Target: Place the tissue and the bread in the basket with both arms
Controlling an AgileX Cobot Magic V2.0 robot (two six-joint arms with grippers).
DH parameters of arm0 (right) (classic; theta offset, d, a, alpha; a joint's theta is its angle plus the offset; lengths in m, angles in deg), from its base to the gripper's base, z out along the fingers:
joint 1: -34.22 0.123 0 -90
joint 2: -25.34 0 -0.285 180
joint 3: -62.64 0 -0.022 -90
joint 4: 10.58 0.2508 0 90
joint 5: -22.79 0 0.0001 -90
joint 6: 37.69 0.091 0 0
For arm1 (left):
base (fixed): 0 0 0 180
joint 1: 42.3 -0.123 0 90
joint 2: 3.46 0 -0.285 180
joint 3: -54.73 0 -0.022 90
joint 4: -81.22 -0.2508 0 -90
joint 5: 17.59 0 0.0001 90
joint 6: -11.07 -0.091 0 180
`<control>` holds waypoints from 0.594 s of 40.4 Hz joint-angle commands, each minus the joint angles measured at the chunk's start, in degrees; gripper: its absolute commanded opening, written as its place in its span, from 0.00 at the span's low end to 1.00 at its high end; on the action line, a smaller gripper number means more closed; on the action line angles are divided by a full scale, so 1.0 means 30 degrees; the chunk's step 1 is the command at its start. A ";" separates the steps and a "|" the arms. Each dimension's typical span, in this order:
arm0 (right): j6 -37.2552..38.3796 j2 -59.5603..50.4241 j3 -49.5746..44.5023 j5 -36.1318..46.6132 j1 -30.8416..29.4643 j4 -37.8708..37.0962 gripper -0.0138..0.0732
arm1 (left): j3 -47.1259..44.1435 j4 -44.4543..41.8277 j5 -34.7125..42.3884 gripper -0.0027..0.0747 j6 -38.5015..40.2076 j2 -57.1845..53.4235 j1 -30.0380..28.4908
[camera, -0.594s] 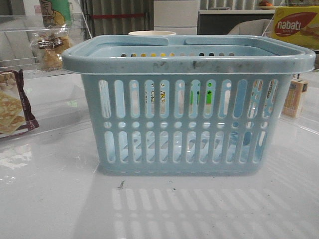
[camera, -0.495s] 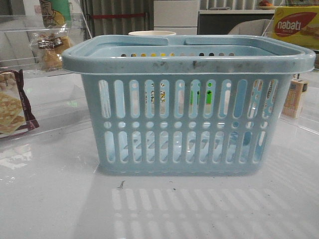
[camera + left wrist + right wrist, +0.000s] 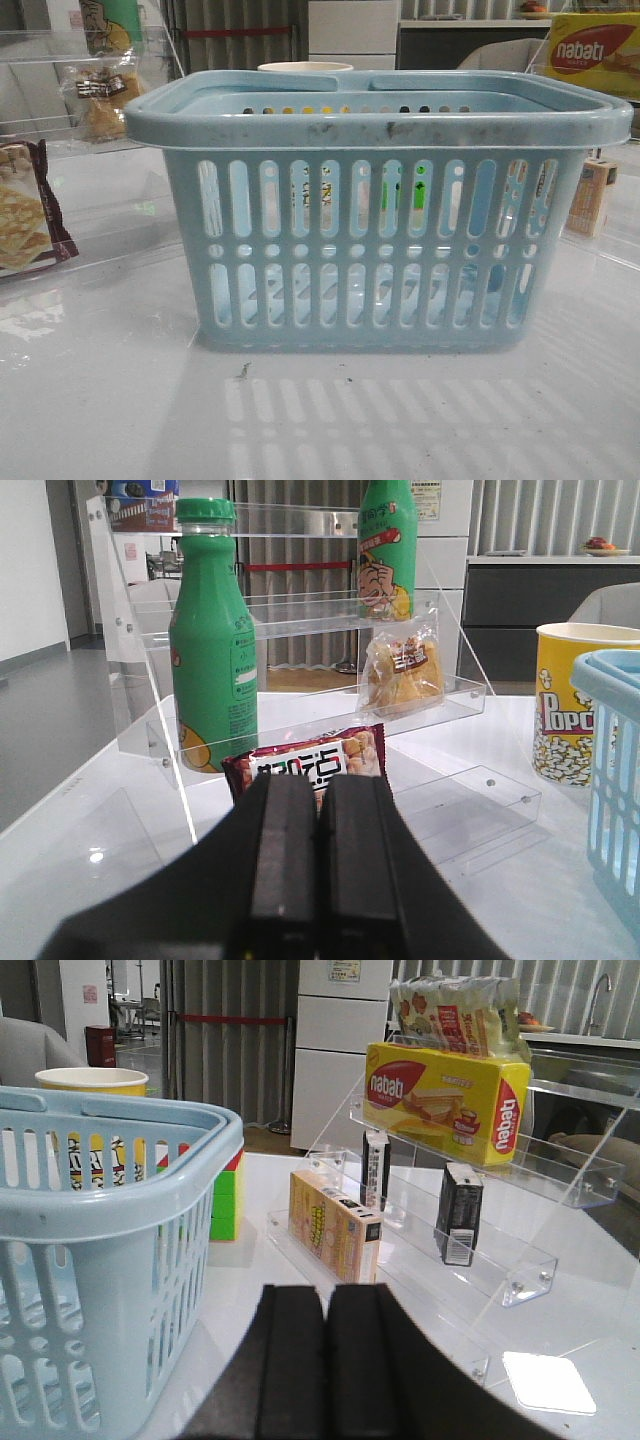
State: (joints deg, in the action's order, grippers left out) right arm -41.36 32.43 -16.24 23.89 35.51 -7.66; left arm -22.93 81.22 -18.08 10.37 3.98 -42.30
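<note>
Basket [image 3: 378, 130] upright, long axis left-right

The basket [image 3: 378, 215] hides most of the popcorn cup [image 3: 305, 68] behind it; the cracker packet [image 3: 28, 215] is cut off at the table's left edge.

Basket [image 3: 380, 215] sat mid-table, top open, nothing over rim. Bare table [image 3: 320, 420] in front. Left approach hemmed by acrylic shelf [image 3: 300, 650], green bottle [image 3: 212, 650], cracker packet [image 3: 310, 765]. Right: stepped rack [image 3: 480, 1210], boxes.
</note>
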 commanded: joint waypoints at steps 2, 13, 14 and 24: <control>-0.0075 -0.0325 -0.0016 0.1747 -0.0119 -0.0047 0.22 | 0.0014 0.0201 0.1744 0.15 0.0012 -0.0315 0.0111; -0.0075 -0.0325 0.1851 0.2119 -0.0119 -0.0089 0.22 | 0.1828 0.0201 0.3824 0.15 0.0012 -0.0315 0.0111; -0.0075 -0.0311 0.2444 0.1578 -0.0119 -0.0089 0.22 | 0.2213 0.0201 0.3824 0.15 0.0012 -0.0315 0.0111; -0.0075 0.1335 0.7913 -0.2449 -0.0119 -0.0244 0.22 | 0.8346 0.0201 0.0633 0.15 0.0012 0.1103 0.0111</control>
State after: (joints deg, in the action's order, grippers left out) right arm -41.36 33.30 1.39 15.60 35.51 -7.66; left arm -4.95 81.22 -15.74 10.37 4.51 -42.30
